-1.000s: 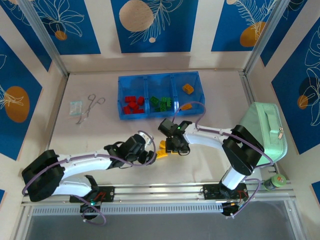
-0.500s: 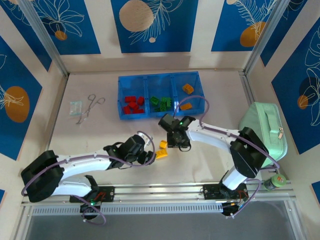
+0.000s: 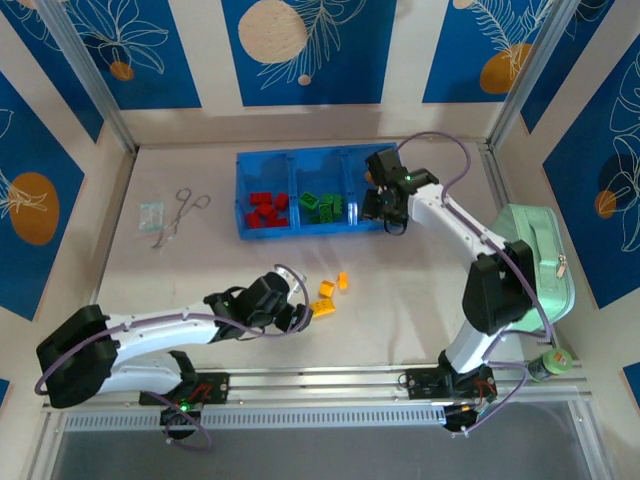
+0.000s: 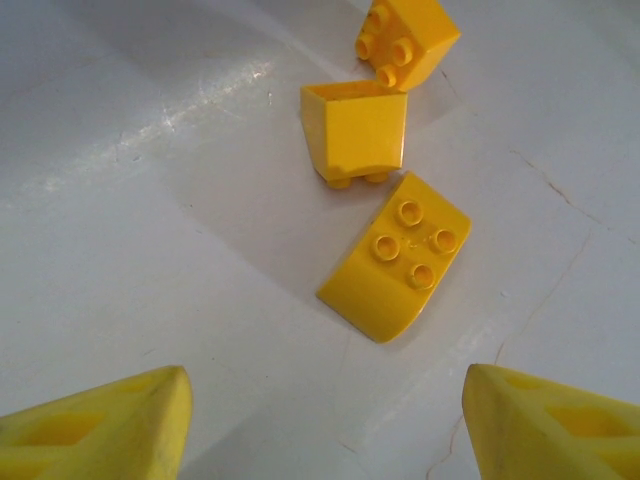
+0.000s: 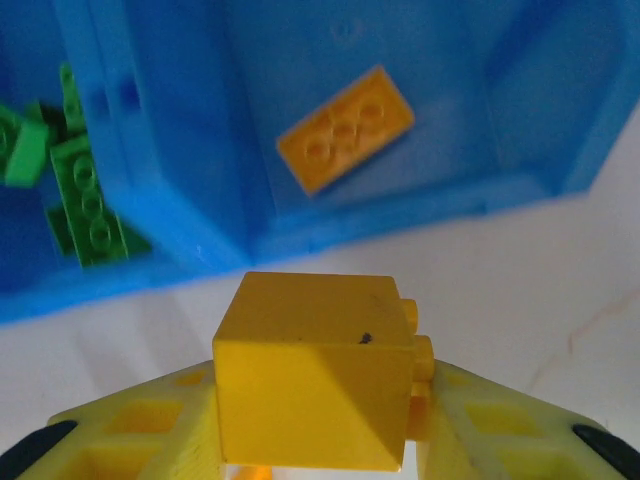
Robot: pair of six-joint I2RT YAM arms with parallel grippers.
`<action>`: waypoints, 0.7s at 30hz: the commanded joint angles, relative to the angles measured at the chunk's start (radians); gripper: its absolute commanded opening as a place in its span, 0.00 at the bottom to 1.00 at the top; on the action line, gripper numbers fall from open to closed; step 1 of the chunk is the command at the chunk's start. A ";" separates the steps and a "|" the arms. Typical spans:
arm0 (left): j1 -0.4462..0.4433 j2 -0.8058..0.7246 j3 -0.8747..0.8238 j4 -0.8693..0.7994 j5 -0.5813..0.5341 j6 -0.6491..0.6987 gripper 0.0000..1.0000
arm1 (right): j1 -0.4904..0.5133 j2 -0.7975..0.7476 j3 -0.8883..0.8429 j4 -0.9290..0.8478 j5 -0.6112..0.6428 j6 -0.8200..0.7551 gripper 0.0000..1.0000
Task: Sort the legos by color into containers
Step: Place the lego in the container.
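The blue tray (image 3: pixel 292 178) has three containers: red legos (image 3: pixel 268 210) lie in the left one and green legos (image 3: pixel 325 207) in the middle one. My right gripper (image 3: pixel 384 203) hovers over the near edge of the right container, shut on a yellow brick (image 5: pixel 315 385). Below it, an orange-yellow brick (image 5: pixel 345 130) lies inside that container. Three yellow legos (image 3: pixel 328 293) remain on the table. In the left wrist view they are a curved brick (image 4: pixel 397 255), an overturned one (image 4: pixel 355 132) and a studded one (image 4: pixel 405 40). My left gripper (image 4: pixel 325 400) stands open just short of them.
A mint-green zippered case (image 3: pixel 530 265) sits at the right edge, with a green-capped bottle (image 3: pixel 548 365) near it. Metal forceps (image 3: pixel 178 215) and a small clear packet (image 3: pixel 152 215) lie at the far left. Bare table stretches between the tray and the loose bricks.
My right gripper closed on a yellow brick at mid-table and carried it up and right to the tray's right container. The left arm has hardly moved.
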 commanded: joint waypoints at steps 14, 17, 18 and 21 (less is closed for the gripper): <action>-0.029 -0.116 -0.046 -0.105 -0.063 -0.047 0.72 | -0.079 0.413 0.513 -0.166 0.062 -0.074 0.52; -0.031 -0.121 -0.047 -0.108 -0.069 -0.054 0.72 | -0.073 0.421 0.553 -0.187 0.064 -0.077 0.67; -0.031 -0.122 -0.048 -0.107 -0.070 -0.055 0.72 | -0.067 0.413 0.553 -0.188 0.074 -0.079 0.72; -0.033 -0.119 -0.045 -0.105 -0.072 -0.052 0.72 | -0.050 0.364 0.521 -0.181 0.097 -0.076 0.77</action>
